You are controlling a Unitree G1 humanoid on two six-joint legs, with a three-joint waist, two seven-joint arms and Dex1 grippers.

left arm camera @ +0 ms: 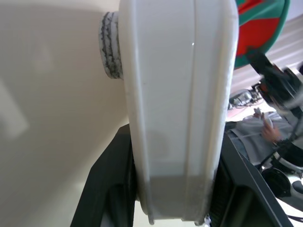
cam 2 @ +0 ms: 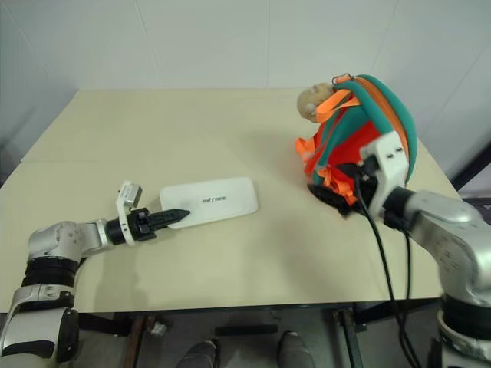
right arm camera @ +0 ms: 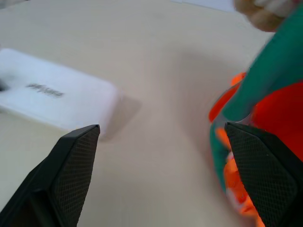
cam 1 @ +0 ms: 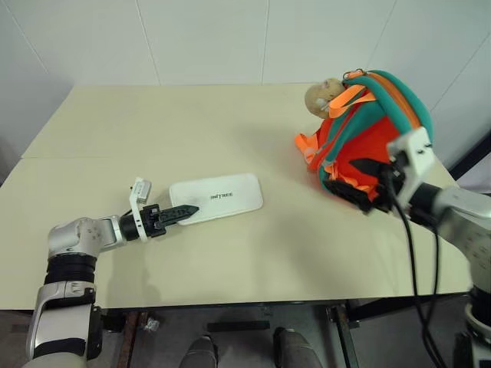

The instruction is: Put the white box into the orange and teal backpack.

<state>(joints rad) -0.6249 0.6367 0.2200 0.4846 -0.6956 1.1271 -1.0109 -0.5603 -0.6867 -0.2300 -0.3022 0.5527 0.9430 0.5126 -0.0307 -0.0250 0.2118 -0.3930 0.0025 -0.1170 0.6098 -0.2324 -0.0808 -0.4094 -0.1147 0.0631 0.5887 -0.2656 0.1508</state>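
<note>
Left tool [cam 1: 178, 214] clamps the near end of the white box [cam 1: 219, 197], lying at the worktop [cam 1: 153, 130] centre. Right tool [right arm camera: 161, 175], jaws spread, sits beside the orange and teal backpack [cam 1: 368, 138] at 2 o'clock, likely to steady it.

The left arm reaches in from the near left, its left gripper [cam 1: 186, 211] squeezed tight. On the right, the right gripper [right arm camera: 161, 156] has its fingers wide apart.
</note>
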